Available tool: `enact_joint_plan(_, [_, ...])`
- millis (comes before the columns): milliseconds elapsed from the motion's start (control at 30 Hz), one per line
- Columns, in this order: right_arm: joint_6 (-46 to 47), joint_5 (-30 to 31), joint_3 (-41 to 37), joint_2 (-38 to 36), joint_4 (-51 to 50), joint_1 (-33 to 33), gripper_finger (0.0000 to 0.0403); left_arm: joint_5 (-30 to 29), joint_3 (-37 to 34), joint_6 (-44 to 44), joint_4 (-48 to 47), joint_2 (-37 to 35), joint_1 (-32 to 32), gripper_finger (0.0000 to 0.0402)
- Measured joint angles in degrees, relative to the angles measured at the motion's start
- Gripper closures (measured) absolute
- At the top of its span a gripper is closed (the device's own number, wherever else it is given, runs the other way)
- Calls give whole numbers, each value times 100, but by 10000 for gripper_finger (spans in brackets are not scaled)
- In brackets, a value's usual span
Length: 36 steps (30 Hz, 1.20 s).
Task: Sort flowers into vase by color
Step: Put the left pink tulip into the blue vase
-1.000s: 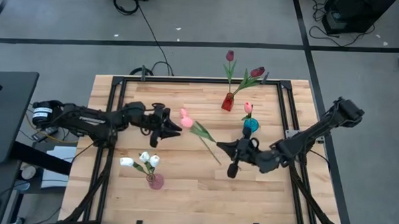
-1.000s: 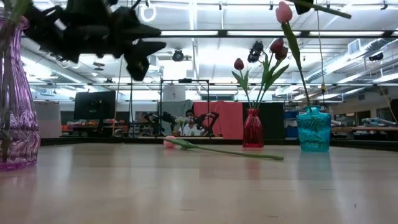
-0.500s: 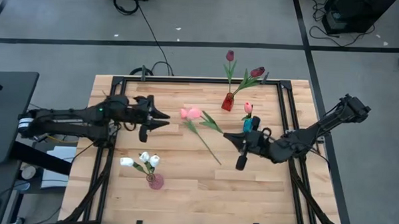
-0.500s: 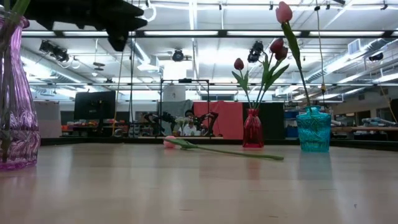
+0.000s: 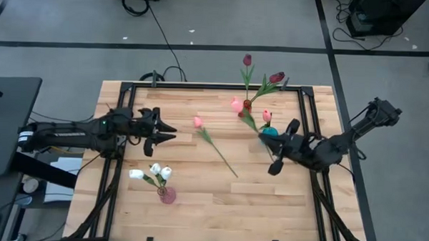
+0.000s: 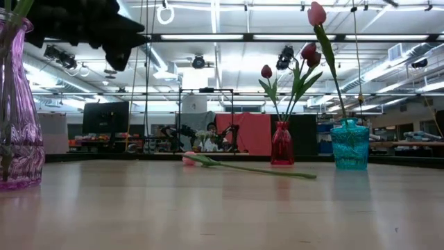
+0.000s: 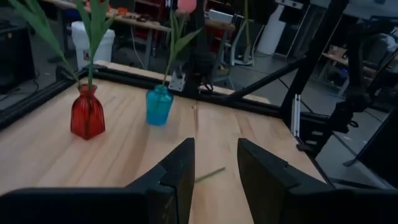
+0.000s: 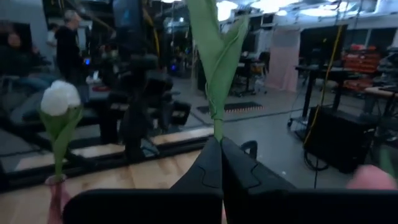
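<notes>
My right gripper (image 5: 262,136) hovers by the teal vase (image 5: 270,131), shut on a pink tulip whose head (image 5: 236,104) is near the red vase (image 5: 245,109). A second pink tulip (image 5: 198,122) lies flat on the table, its stem running toward the near edge. The red vase holds dark red tulips (image 5: 277,77). The teal vase holds one pink tulip (image 5: 267,116). A purple vase (image 5: 167,195) holds white tulips (image 5: 165,172). My left gripper (image 5: 172,132) is open in the air left of the lying tulip, holding nothing. My right gripper pinches the tulip's green stem (image 8: 216,132) between its two shut fingers, just below where the leaves branch off. The fingers come level from the table's right side, across the stem. The tulip is lifted clear, its head slanting toward the far left.
A black frame rail (image 5: 301,109) runs around the tabletop. The three vases stand at the far right and the near left. Bare wood (image 5: 219,199) lies along the near middle of the table.
My right gripper has risen and pulled toward the table's right edge, carrying one pink tulip off the table; its head swung toward the red vase. The other pink tulip stayed lying. My left gripper has drawn back toward the left edge and upward, still open.
</notes>
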Motion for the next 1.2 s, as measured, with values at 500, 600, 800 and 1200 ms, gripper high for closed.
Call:
enact_joint_plan(500, [148, -1322, -2132, 4, 3033, -669, 402, -244, -345, -735, 1558, 1209, -77, 275])
enact_joint_plan(600, [264, -1308, -2135, 559, 3595, -722, 402, -240, -239, -738, 1993, 1842, -149, 275])
enact_joint_plan(800, [235, -1300, -2085, 1756, 5133, -720, 402, -202, -80, -719, 2937, 2804, -151, 275])
enact_joint_plan(1200, [-533, -1256, -629, 3607, 5795, -1134, 402, 689, 396, -677, 4375, 4169, -378, 275])
